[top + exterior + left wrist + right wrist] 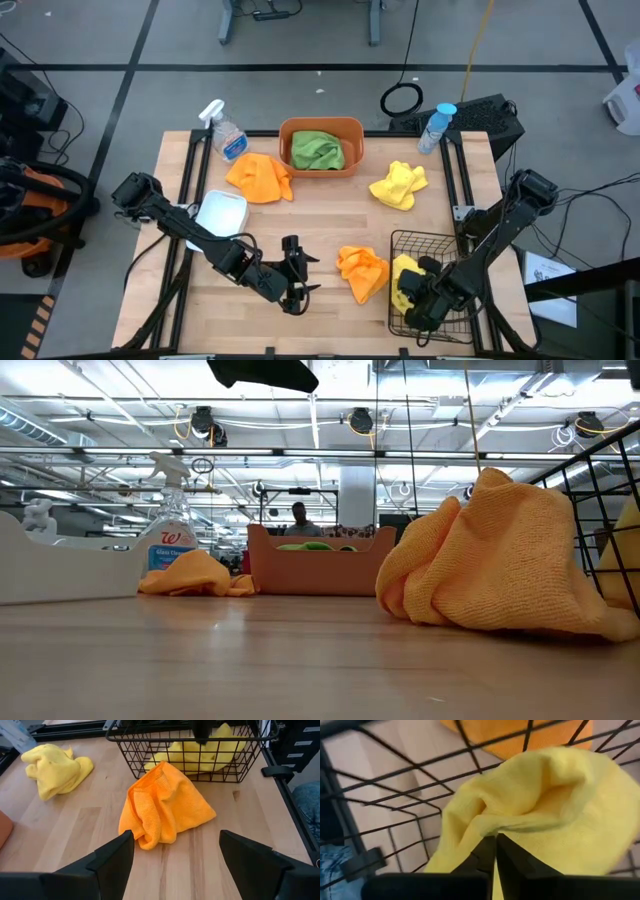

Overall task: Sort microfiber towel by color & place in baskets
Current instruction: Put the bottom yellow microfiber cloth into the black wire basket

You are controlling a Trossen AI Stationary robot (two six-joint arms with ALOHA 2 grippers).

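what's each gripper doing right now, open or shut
Left gripper: open, empty, facing the orange towel.
Right gripper: shut on the yellow towel inside the black wire basket.

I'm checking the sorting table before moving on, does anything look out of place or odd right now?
Nothing is spilled or damaged. Three towels lie loose on the table: an orange towel by the orange tub, a yellow towel, and another orange towel beside the wire basket. The white bin looks empty.

We see bare bench (300,222) across the frame's centre for passage, bounded by the orange towel (362,272) and wire basket (432,288) lower right and the white bin (221,213) at left.
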